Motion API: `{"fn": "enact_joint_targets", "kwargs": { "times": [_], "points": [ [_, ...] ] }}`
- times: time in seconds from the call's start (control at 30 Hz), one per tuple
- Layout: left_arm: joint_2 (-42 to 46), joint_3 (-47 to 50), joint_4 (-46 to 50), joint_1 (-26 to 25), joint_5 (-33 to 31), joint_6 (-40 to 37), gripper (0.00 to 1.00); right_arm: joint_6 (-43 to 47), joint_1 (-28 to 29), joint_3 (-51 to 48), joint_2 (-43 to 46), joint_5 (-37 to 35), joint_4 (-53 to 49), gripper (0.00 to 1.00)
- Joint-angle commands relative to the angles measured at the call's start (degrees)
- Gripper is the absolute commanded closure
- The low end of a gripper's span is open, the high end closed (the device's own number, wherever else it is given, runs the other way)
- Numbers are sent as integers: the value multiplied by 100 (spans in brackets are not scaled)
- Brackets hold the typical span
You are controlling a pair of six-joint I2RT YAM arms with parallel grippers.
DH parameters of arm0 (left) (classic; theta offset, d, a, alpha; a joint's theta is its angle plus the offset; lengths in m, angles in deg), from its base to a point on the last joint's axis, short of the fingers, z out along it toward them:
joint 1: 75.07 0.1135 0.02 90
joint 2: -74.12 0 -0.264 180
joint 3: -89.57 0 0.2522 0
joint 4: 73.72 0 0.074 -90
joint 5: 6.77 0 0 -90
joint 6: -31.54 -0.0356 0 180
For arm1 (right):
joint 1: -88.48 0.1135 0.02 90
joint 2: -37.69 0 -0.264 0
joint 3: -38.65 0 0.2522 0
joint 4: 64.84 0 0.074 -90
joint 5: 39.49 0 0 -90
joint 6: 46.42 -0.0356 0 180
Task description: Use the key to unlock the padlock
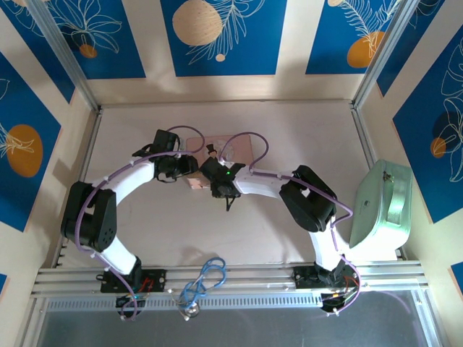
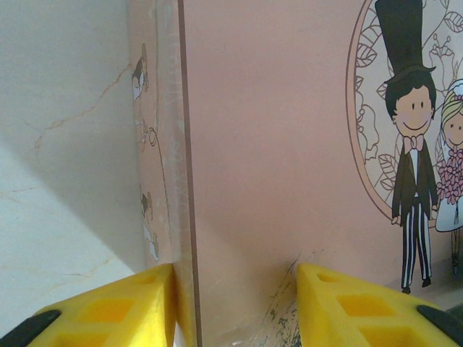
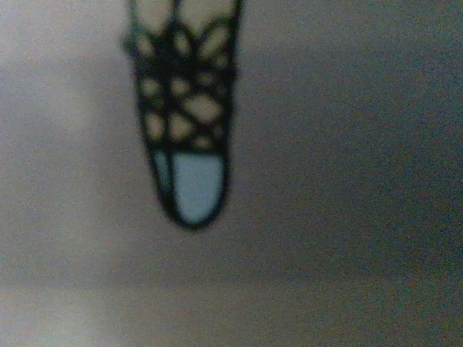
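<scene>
The pale table (image 1: pixel 289 130) carries two white arms, bent inward so that they meet near its middle. A mint-green case (image 1: pixel 383 206) stands at the right edge, well apart from them. The pink picture tin (image 1: pixel 239 147) lies beneath the wrists. Its face bears a cartoon groom (image 2: pixel 412 144) in a top hat beside a bride.

The left gripper (image 2: pixel 235 282) has its yellow fingers (image 2: pixel 108 311) apart, astride the tin's rim, one against the side wall. The right gripper (image 1: pixel 215 173) sits by the tin's near edge, and I cannot tell how its jaws stand. A blue cable (image 1: pixel 210 278) coils at the near rail.

From above the padlock is too small to pick out. The right wrist camera shows a blurred dark lattice shape (image 3: pixel 189 130) with its long axis upright and a pale blue rounded end pointing down. I cannot tell whether that is the lock.
</scene>
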Motion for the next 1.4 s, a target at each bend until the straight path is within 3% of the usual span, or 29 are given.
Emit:
{"fn": "enact_joint_targets", "kwargs": {
  "times": [0.0, 0.27, 0.47, 0.7, 0.83, 0.93, 1.07, 1.2, 1.37],
  "points": [
    [-16, 27, -85, 16, 145, 14, 57, -100, 8, 150, -48, -137, -376, 69],
    [-37, 106, -166, 11, 149, 70, 57, -164, 93, 731, -371, -524, -1307, 83],
    [8, 178, -172, 15, 143, 86, 58, -245, 208, 1402, -835, -928, -2183, 84],
    [-25, 78, -84, 22, 169, -6, 56, -152, 300, 877, -197, -777, -1576, 63],
    [-77, -71, 35, 26, 233, -123, 55, 21, 321, -230, 864, -402, -322, 52],
    [-90, -176, 95, 20, 207, -264, 55, 38, 257, -1023, 1572, -112, 593, 52],
    [-221, -426, 298, 26, 142, -510, 58, -30, 9, -1804, 2111, 369, 1603, 64],
    [-403, -636, 443, 26, 18, -645, 61, -210, -284, -1966, 1991, 669, 1736, 78],
    [-464, -749, 547, 26, 48, -660, 63, -193, -365, -1894, 1737, 782, 1729, 84]
  ]
}}
